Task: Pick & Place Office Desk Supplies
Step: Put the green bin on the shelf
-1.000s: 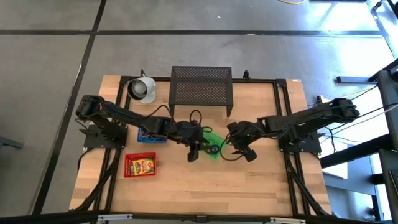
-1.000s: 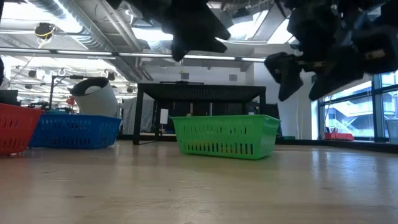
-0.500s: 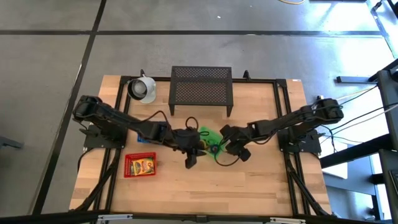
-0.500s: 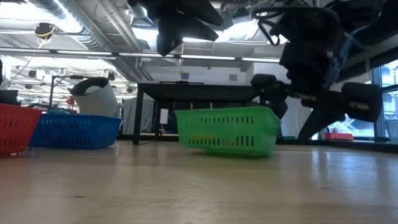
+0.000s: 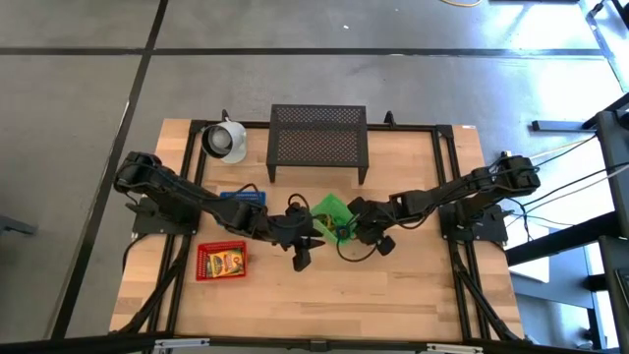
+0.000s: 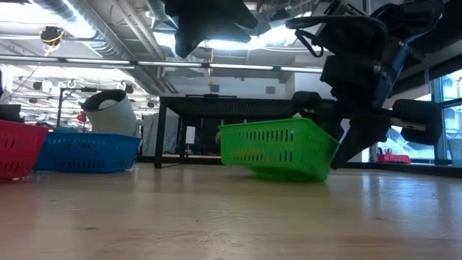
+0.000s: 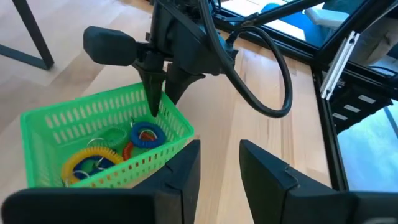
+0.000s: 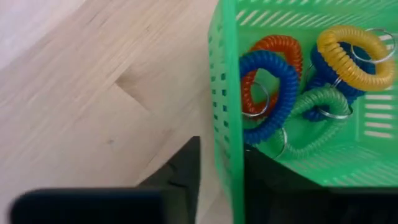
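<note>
Green slotted basket (image 5: 330, 211) sits at centre of the table (image 5: 413, 285) in the high view, just below the black mesh stand (image 5: 318, 141). In the low view the basket (image 6: 278, 148) is tilted, its left end raised off the wood. It holds coiled loops (image 8: 292, 93): blue, orange, yellow and green, several on metal key rings, bunched against one wall.

Right gripper (image 5: 346, 224) is at the basket's right edge; the right wrist view shows its two fingers (image 8: 180, 168) pinching the basket wall (image 8: 225, 124), one inside and one outside. Left gripper (image 5: 302, 258) hangs just lower left of the basket, fingers (image 7: 180, 180) slightly parted, holding nothing.

Compared with half a second ago, the basket has shifted right in the low view and tips more steeply; one second ago it stood flat.

Red basket (image 5: 221, 262) lies at lower left, blue basket (image 5: 241, 197) above it, white cup (image 5: 225, 141) at upper left.
</note>
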